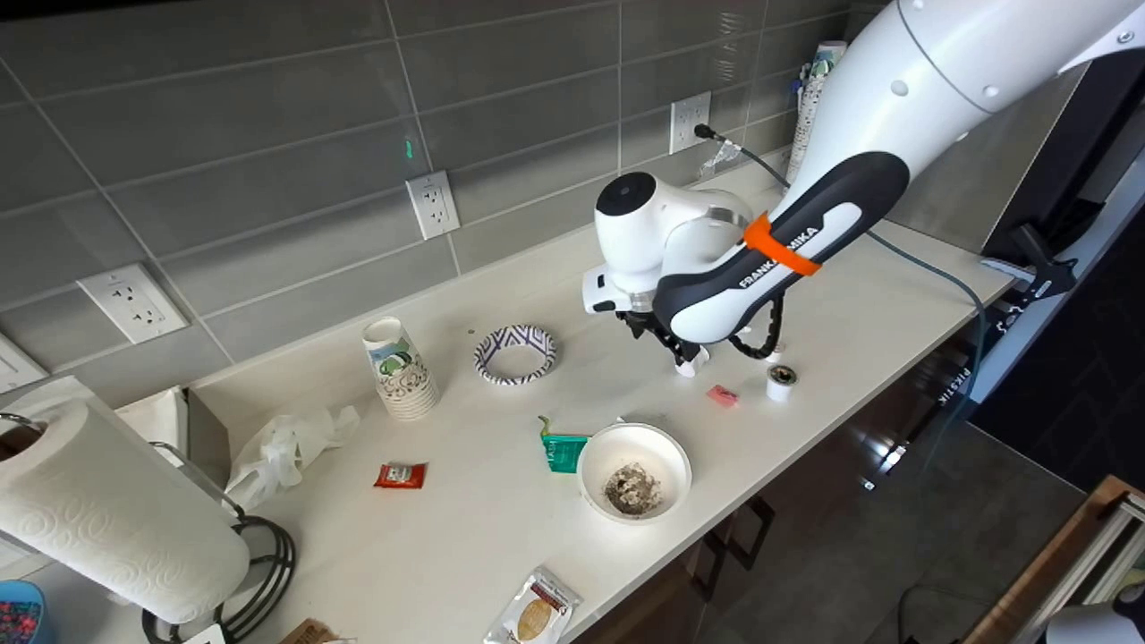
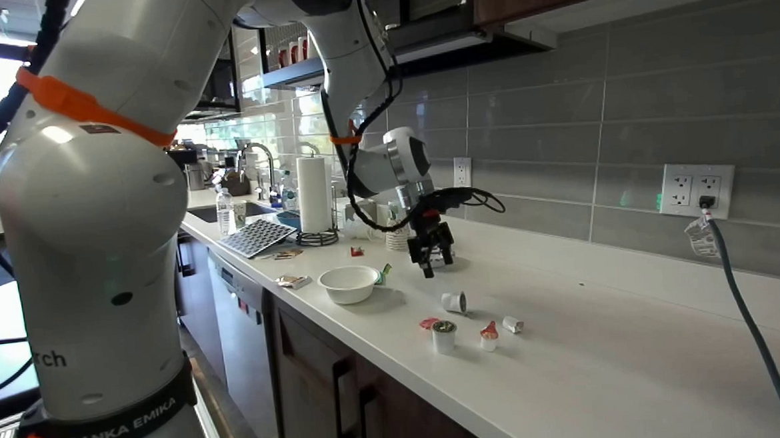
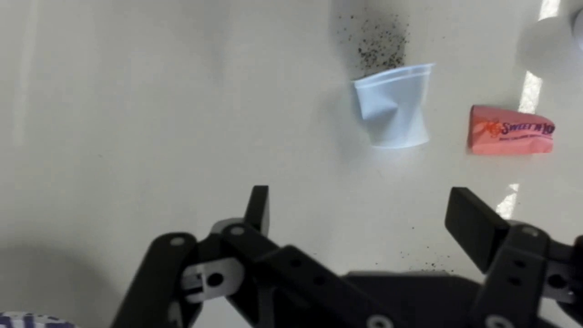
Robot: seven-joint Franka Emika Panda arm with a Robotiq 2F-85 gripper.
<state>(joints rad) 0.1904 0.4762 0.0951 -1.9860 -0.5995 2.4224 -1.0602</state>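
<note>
My gripper is open and empty above the white counter. Its black fingers stand wide apart in the wrist view (image 3: 360, 205); it shows also in both exterior views (image 1: 662, 338) (image 2: 437, 262). Nearest to it is a dented white pod cup (image 3: 396, 109) lying on its side, ahead of the fingers and apart from them, with dark grounds (image 3: 382, 48) spilled at its mouth. In the exterior views this cup (image 1: 693, 362) (image 2: 454, 302) lies close to the gripper. A pink Sweet'N Low packet (image 3: 512, 132) lies beside the cup. A patterned paper bowl (image 1: 515, 356) stands nearby.
An upright pod (image 2: 444, 338), a red-topped creamer (image 2: 489, 337) and a small white cup (image 2: 513, 324) stand or lie near. A white bowl (image 1: 677, 447) holds grey-brown matter beside a green packet (image 1: 564, 453). Stacked paper cups (image 1: 407, 380) and a paper towel roll (image 1: 116, 510) stand farther off.
</note>
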